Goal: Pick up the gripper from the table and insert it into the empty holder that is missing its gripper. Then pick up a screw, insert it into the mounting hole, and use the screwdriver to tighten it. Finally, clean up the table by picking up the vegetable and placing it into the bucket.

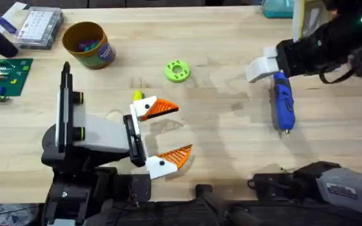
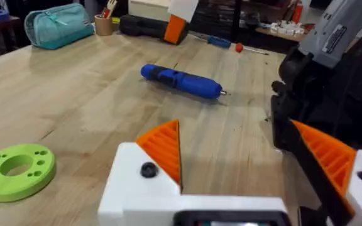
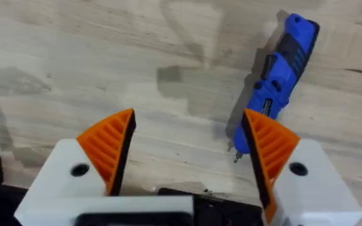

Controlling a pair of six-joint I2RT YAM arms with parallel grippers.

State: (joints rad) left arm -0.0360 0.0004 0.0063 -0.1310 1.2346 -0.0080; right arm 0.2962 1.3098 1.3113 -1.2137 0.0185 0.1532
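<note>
The left hand (image 1: pixel 170 130) hung wide open and empty at lower centre, the vegetable (image 1: pixel 138 96) just beside its upper finger. The right hand (image 3: pixel 190 150), also open and empty, hovered beside the screwdriver (image 1: pixel 283 102) lying on the desk (image 1: pixel 231 132) at right. The bucket (image 1: pixel 88 44) stood upper left.

Overhead looks down; both wrist cams low, sharing screwdriver (image 1: pixel 283 100).
</note>
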